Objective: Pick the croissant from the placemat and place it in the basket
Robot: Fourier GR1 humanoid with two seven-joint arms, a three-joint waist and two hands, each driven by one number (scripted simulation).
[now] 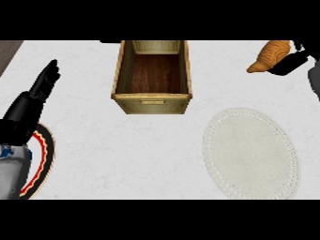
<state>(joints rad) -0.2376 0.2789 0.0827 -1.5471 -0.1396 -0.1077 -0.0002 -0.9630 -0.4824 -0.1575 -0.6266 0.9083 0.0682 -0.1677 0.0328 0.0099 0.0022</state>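
no readable text, labels or numbers anywhere

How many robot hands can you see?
2. The black left hand rests open at the left, fingers up, above a red-rimmed dark plate. The black right hand, top right, holds the golden-brown croissant, right of the wooden basket.

The white counter (155, 150) lies bare between the placemat (251, 152) at lower right and the wooden basket (152, 77) at top centre. The basket's mouth is open, its tall walls the only barrier on the way in. To its right, bare counter runs to the right hand (294, 58) holding the croissant (270, 55). At left, the left hand (34, 96) and a plate (44, 159) take up the edge.
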